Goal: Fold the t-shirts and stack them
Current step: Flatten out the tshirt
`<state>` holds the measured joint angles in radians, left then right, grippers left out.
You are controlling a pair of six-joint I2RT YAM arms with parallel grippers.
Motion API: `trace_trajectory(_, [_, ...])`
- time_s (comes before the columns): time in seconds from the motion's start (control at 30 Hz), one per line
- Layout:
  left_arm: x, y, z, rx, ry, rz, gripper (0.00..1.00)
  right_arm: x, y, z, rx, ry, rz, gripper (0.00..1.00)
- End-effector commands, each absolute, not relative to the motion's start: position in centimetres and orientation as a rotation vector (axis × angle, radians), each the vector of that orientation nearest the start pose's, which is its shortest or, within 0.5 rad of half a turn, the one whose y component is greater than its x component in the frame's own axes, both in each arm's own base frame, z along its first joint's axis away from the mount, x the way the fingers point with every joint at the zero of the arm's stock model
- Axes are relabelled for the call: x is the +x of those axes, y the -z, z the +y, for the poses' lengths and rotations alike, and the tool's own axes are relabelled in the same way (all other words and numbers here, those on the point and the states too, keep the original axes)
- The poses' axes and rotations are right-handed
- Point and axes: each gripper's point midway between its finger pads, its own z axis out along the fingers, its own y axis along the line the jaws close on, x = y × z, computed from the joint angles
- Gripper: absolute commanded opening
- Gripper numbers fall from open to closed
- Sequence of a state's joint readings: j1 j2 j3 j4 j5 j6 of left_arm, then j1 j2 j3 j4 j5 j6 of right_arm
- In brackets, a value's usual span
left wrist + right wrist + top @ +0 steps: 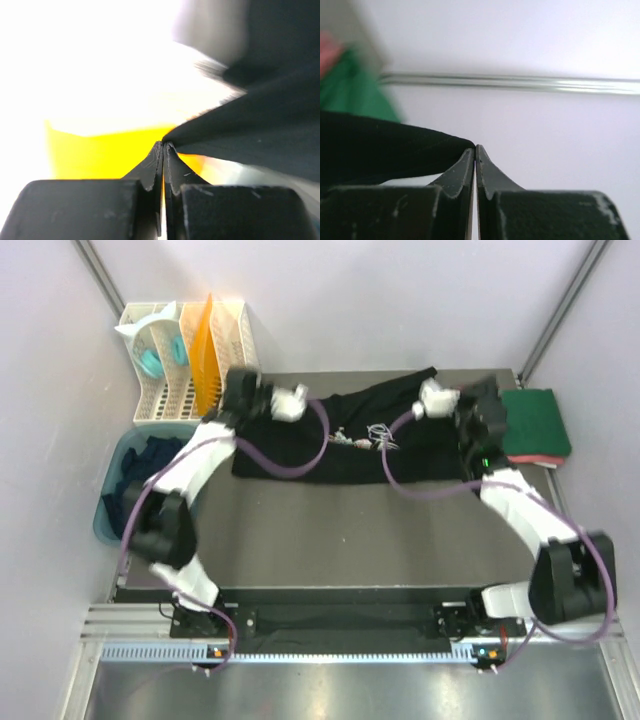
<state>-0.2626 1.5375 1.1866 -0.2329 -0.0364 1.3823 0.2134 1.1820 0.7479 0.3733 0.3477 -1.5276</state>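
Note:
A black t-shirt (300,445) with a small white-and-coloured print (365,435) is held up between my grippers over the far half of the table. My left gripper (238,382) is at its far left corner and my right gripper (490,390) is at its far right end. In the left wrist view the left gripper (163,143) is shut, with black cloth (260,125) running off from its tip to the right. In the right wrist view the right gripper (474,146) is shut too, and a black fold (380,145) meets its tip from the left.
A folded green t-shirt (535,420) lies on a pinkish-red one (548,461) at the table's far right. A teal tub (106,525) holding dark shirts (150,465) stands off the left edge. Behind it is a white slotted rack (165,390) with an orange divider (205,350).

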Motion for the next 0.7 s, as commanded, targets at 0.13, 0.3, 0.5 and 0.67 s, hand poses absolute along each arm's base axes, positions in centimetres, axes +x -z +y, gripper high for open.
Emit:
trace_trajectory(0.13, [61.9,-55.6,-13.8,0.862,-1.124,0.774,0.0,37.5,-65.9,-4.1,-0.281,1.66,0.694,0.0])
trace_trajectory(0.3, [54.6,-62.8,-15.4,0.719,-1.134,0.536,0.0,32.0,-73.9,-5.7,-0.126,1.687,0.573,0.0])
trace_trajectory(0.5, [52.0,-55.9,-13.7,0.829,-1.113,0.647,0.0,34.2,-61.6,-6.3,-0.413,1.668,0.802,0.0])
trace_trajectory(0.67, [51.1,-43.1,-12.3,1.072,-1.075,0.812,0.0,34.2,-42.7,-5.2,-0.819,1.641,1.028,0.0])
